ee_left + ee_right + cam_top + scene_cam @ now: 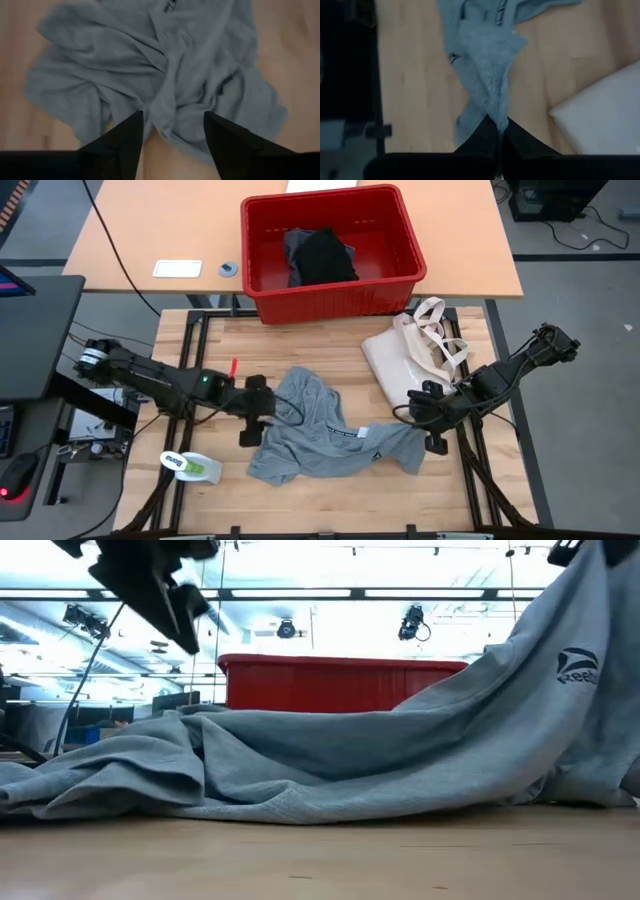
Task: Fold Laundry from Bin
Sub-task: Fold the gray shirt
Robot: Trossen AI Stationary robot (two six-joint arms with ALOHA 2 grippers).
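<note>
The light grey T-shirt [320, 430] lay rumpled across the near half of the table [330, 505], between the two arms. It looked soft, light and limp, with nothing stiff to hold its shape, so it would likely sag and bunch wherever it was lifted; a hem, shoulder or sleeve edge seemed the better place to take hold.

The left gripper [252, 412] hovered at the shirt's left edge, its fingers [125, 142] spread apart over the folds and holding nothing. The right gripper [432, 433] had its fingers pinched tight on the shirt's right end, raising that end off the table.

Just beyond lay a cream tote bag [415, 352]. Farther off stood the red bin [332, 252], a black garment [322, 258] inside.
</note>
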